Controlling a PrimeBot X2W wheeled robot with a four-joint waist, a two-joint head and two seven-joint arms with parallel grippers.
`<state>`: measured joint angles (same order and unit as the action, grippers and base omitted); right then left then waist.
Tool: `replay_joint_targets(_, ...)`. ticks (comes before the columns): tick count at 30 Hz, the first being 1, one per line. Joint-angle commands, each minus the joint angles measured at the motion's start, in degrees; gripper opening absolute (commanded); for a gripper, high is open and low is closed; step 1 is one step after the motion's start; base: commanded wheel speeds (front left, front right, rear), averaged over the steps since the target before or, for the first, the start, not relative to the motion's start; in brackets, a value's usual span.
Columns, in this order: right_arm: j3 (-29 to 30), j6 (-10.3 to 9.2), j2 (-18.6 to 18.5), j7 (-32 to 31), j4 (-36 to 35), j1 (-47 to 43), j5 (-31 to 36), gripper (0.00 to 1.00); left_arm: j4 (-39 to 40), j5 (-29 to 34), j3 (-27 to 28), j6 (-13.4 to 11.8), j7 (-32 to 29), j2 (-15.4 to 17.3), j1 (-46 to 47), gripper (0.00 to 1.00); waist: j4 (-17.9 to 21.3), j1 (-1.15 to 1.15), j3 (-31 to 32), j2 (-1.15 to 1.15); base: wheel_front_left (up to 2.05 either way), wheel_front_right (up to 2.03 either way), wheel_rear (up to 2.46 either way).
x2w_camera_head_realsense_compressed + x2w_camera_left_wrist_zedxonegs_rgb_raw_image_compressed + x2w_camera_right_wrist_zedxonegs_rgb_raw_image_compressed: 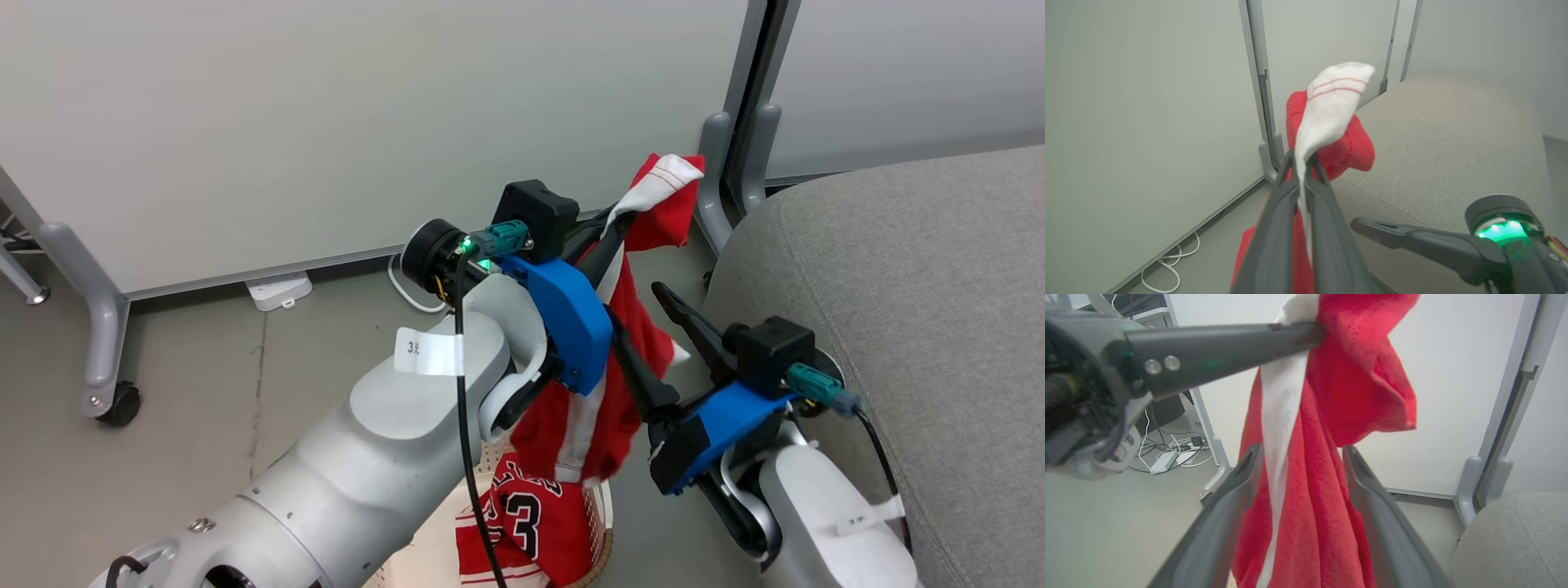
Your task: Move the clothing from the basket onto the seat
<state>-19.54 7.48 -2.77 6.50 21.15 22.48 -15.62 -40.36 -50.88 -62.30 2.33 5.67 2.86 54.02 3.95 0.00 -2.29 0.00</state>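
Left gripper (1300,157) pinched shut on striped red garment (665,208), hanging above basket (606,510) beside grey seat (914,269). Right gripper (1302,451) spread wide astride that garment, holding nothing. Basket contains red jersey (531,514), number "3" readable.

Pale partition panels (326,122) are standing across the head view from ten to two o'clock, riding on grey legs (102,327) with a black castor (122,404) at eight o'clock. A white power strip (279,291) and a looped cable (404,296) are lying on the grey floor (204,408) at nine o'clock, in soft, even light.
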Motion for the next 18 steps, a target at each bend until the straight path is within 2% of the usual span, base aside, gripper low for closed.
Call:
replay_joint_targets(1,-0.35,0.03,-0.21,0.40,1.00,1.65,0.12,1.00,0.28,-0.39,-0.49,-0.20,0.34,0.04,0.82,0.00,-0.11,0.00,-0.09,0.00,0.00,0.00,0.00)
replay_joint_targets(6,-2.00,0.03,-0.21,0.96,6.47,6.00,-0.52,1.00,0.95,-1.96,-2.36,-0.44,0.55,0.03,1.33,0.00,-0.31,0.00,-0.48,0.00,0.00,0.00,0.00)
replay_joint_targets(16,-9.52,0.03,-0.21,1.05,22.56,12.82,-4.75,1.00,2.52,-5.77,-6.01,-0.72,1.55,0.03,1.93,0.00,-0.18,0.00,-0.39,0.00,0.00,0.00,0.00)
replay_joint_targets(17,-10.11,0.03,-0.21,1.18,23.45,13.11,-5.42,0.89,2.58,-6.04,-6.26,-0.73,1.60,0.04,1.98,0.00,-0.21,0.00,-0.30,0.00,0.00,0.00,0.00)
replay_joint_targets(18,-10.58,0.03,-0.21,1.58,24.23,13.45,-6.00,0.42,2.63,-6.20,-6.44,-0.78,1.64,0.04,2.05,0.00,-0.24,0.00,-0.21,0.00,0.00,0.00,0.00)
